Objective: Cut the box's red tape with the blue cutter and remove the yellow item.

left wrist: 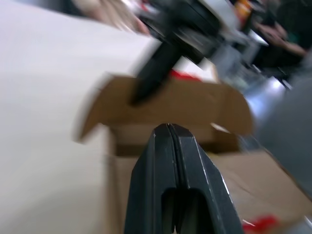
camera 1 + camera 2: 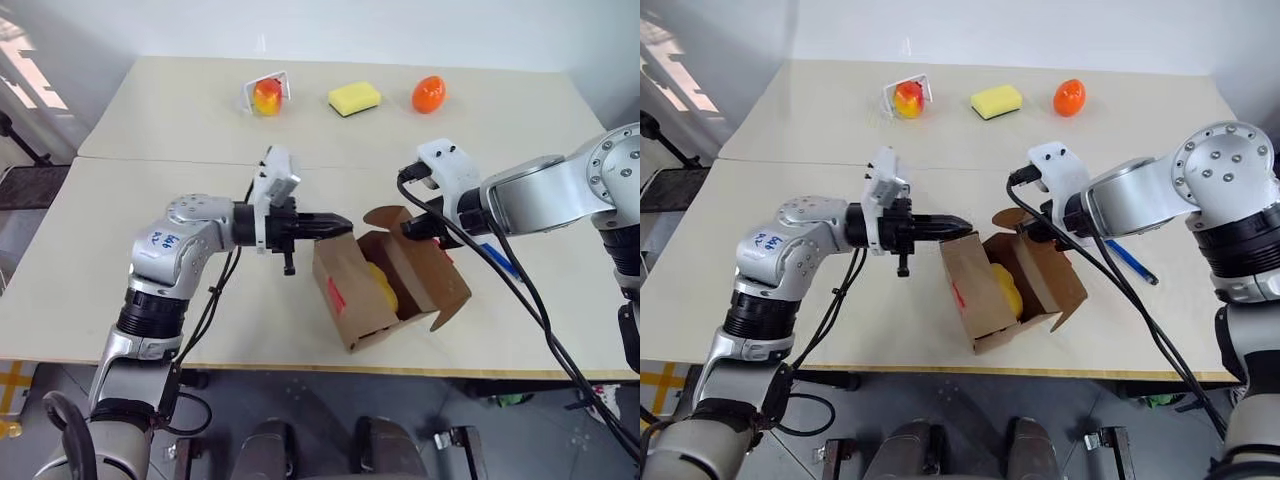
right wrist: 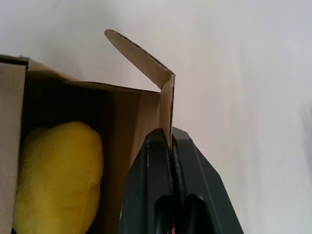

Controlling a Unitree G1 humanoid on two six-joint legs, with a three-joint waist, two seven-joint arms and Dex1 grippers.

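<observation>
The box (image 2: 385,290) is placed near the front edge of the surface (image 2: 150,290), with the yellow item (image 2: 382,285) inside it. The cutter (image 2: 1130,262) is laid just right of the box. A sponge (image 2: 355,98) and a fruit (image 2: 428,94) are set far behind.

**Access and Obstructions Around the Open Box**

The box (image 2: 385,290) is lying open, its mouth facing up toward the robot, with the yellow item (image 2: 381,287) sitting deep between the cardboard walls. The right hand (image 2: 412,229) is clamping the right wall near its back end, occupying that edge. The left hand (image 2: 340,225), fingers closed, is hovering just beside the box's left wall, blocking entry from that flank. The blue cutter (image 2: 1130,261) is lying on the surface (image 2: 150,130) behind the right arm. The sponge (image 2: 355,98), the orange fruit (image 2: 428,94) and a small stand (image 2: 266,95) are sitting well apart along the far edge, leaving open room between.
</observation>
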